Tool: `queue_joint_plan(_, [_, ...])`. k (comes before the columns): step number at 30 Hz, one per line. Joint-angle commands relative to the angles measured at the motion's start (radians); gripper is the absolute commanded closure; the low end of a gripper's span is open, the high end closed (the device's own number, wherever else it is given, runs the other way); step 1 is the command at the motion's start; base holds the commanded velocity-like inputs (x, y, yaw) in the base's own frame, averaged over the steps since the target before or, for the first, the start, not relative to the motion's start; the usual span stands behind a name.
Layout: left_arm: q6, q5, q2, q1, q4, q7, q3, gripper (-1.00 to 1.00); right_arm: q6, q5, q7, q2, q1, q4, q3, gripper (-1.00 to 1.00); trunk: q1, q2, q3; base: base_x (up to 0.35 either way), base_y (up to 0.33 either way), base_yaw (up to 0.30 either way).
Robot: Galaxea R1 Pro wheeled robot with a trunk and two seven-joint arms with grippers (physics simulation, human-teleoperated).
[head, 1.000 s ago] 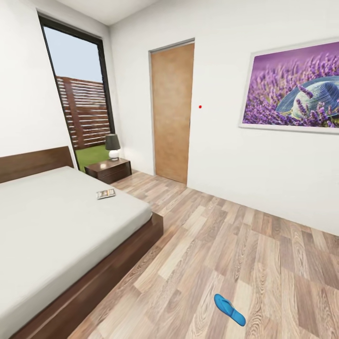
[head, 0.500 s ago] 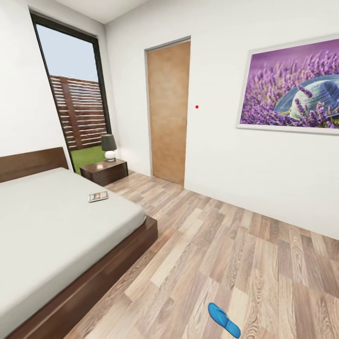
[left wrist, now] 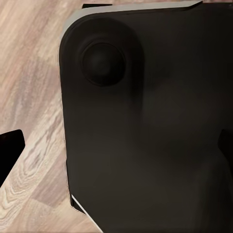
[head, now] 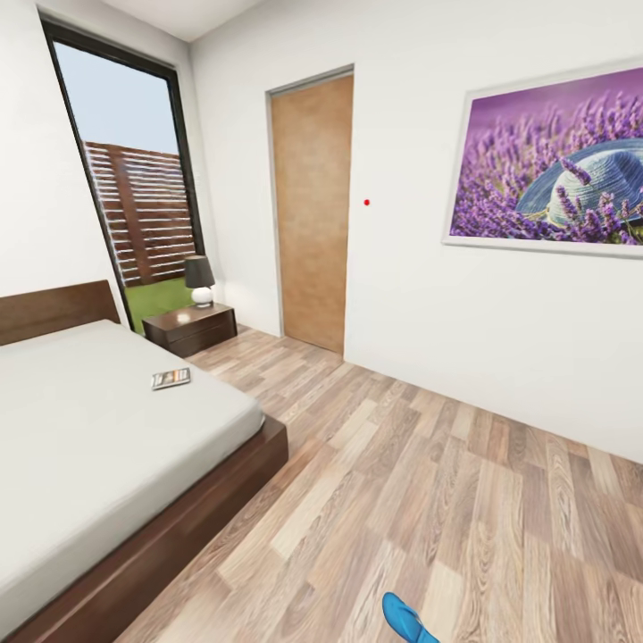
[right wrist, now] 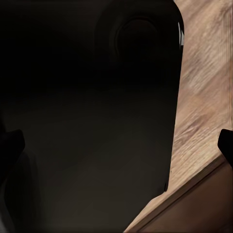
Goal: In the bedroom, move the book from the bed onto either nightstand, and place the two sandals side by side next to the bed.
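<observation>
Everything in the head view has slid left and down against the picture of a second ago, so the camera has moved, not the furniture; the sandal [head: 406, 619] now sits half cut off at the lower edge, on the wood-plank floor [head: 429, 482] well apart from the bed [head: 107, 429]. On the bed's grey mattress, near the side that faces the door [head: 311, 205], lies the book [head: 171, 379], flat and untouched. Beyond the bed's corner stands the nightstand [head: 190, 329] with its lamp [head: 200, 280], beside the tall window [head: 125, 196]. A purple picture [head: 549, 161] hangs on the wall.

From the left wrist, a dark rounded body of the robot covers most of the frame, with floor planks beside it; whether the left pincer is wide or narrow I cannot tell.

From the right wrist, much the same: dark body, a strip of planks, and the right pincer's state cannot be told either.

By my judgement the robot is on its approach and no step is yet done. Next it must come close to the bedside, so an arm can reach the book.
</observation>
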Motion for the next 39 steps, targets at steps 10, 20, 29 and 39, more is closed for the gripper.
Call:
queue_joint_plan(10, [-0.001, 0.000, 0.000, 0.000, -0.002, -0.001, 0.000, -1.00, 0.003, 0.002, 0.002, -0.001, 0.000, 0.000, 0.001, -1.00, 0.000, 0.000, -0.001, 0.158, -0.172, 0.000])
queue_joint_plan(20, [-0.001, 0.000, 0.000, 0.001, -0.002, -0.001, 0.000, -1.00, 0.006, 0.003, 0.002, -0.005, 0.000, 0.000, 0.001, -1.00, 0.000, 0.000, -0.001, 0.158, -0.162, 0.000])
queue_joint_plan(29, [-0.001, 0.000, 0.000, 0.001, -0.002, -0.001, 0.000, -1.00, 0.003, 0.003, 0.002, -0.006, 0.000, 0.000, 0.002, -1.00, 0.000, 0.000, -0.001, 0.158, -0.153, 0.000])
queue_joint_plan(39, [-0.001, 0.000, 0.002, 0.001, -0.002, -0.001, 0.000, -1.00, 0.002, 0.003, 0.002, -0.006, 0.000, 0.000, 0.002, -1.00, 0.000, 0.000, -0.001, 0.133, -0.122, 0.000])
